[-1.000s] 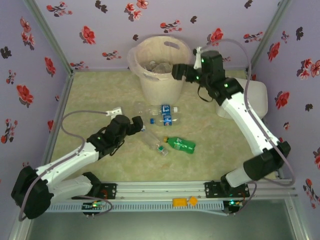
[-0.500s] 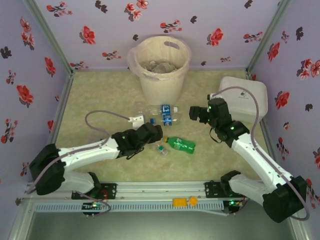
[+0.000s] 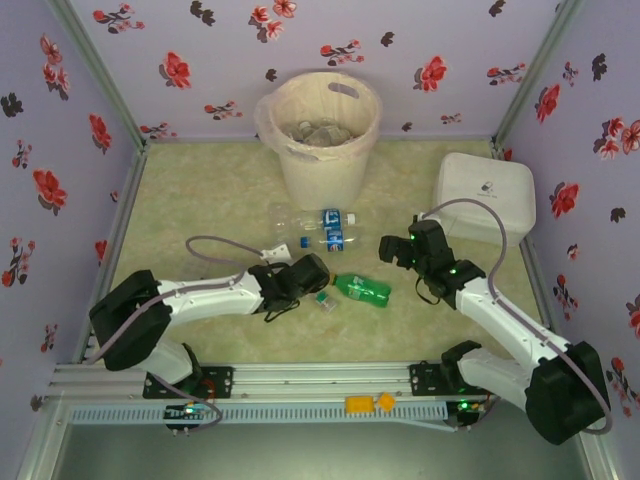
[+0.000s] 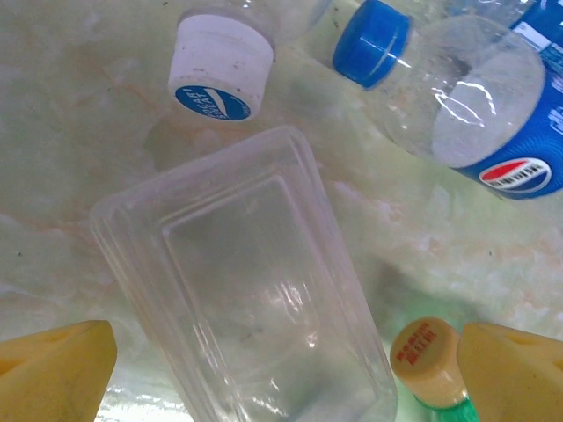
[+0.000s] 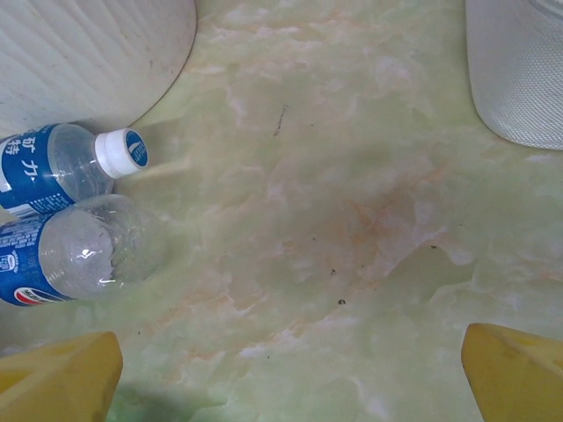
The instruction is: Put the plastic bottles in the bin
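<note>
Before the bin (image 3: 320, 175) the plastic bottles (image 3: 336, 238) lie on the table (image 3: 200, 190), a box (image 3: 485, 195) to their right.

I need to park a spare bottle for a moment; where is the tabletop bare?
Bare: the far-left stretch between the bin and the left wall, and the gap between bin and white box. Crowded: in front of the bin, around the bottles.
</note>
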You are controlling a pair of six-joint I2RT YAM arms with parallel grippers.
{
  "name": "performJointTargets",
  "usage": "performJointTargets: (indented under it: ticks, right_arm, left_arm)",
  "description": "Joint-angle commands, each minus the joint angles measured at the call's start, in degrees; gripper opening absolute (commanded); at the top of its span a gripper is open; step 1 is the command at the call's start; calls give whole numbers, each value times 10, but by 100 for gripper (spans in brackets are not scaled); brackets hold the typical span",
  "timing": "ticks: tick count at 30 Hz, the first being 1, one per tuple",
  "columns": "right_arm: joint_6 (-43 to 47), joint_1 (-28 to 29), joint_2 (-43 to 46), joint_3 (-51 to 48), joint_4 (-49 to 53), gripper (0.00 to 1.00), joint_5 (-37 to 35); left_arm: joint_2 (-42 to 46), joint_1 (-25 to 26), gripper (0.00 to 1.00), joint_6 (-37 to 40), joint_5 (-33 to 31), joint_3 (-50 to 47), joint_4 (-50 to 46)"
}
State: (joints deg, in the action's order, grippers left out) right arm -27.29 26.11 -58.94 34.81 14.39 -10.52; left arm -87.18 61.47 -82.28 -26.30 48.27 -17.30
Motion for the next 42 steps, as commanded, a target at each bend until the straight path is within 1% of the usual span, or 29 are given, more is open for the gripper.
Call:
performJointTargets:
  ticks: [1, 5, 8, 11, 15, 19, 22, 23, 25, 27, 29, 31, 33, 35, 38, 42]
  right_arm:
    - [-5, -4, -6, 5, -25, 100, -3]
    - [-13, -4, -13, 12, -21, 100, -5]
    - [-15, -4, -13, 4, -36, 100, 3]
    - [-13, -4, -19, 5, -45, 100, 16]
    - [-5, -4, -34, 15, -51, 100, 32]
    - [-4, -4, -46, 17, -68, 100, 43]
    - [-5, -4, -53, 16, -85, 100, 66]
    - [-5, -4, -53, 15, -93, 100, 74]
    - [-10, -4, -55, 9, -109, 100, 86]
    - [-17, -4, -53, 0, -129, 100, 88]
    - [-21, -3, -53, -7, -144, 100, 93]
    - [-21, -4, -54, -9, -154, 100, 98]
    - [-20, -4, -58, -6, -157, 100, 104]
    - [-19, -3, -65, -2, -160, 100, 114]
    - [-21, -3, -75, 4, -168, 100, 136]
    - [-29, -2, -89, 13, -171, 100, 157]
  left_arm:
    - [-22, -16, 100, -23, 6, -3, 12]
    - [-31, -37, 100, -24, 25, -21, 25]
    - [-33, -50, 96, -24, 32, -37, 50]
    - [-32, -59, 89, -19, 30, -46, 64]
    - [-23, -71, 74, -13, 28, -59, 73]
    - [-1, -79, 62, -16, 17, -80, 83]
    - [35, -82, 58, -17, -7, -99, 83]
    - [54, -84, 54, -13, -21, -107, 82]
    - [98, -88, 51, 2, -48, -120, 79]
    - [152, -99, 48, 31, -80, -130, 70]
    - [212, -116, 46, 88, -105, -137, 70]
    - [267, -143, 42, 138, -110, -138, 71]
    - [313, -172, 33, 192, -110, -134, 75]
    - [347, -201, 28, 259, -111, -118, 84]
    - [360, -232, 19, 352, -103, -69, 99]
    - [321, -261, 13, 449, -59, 20, 125]
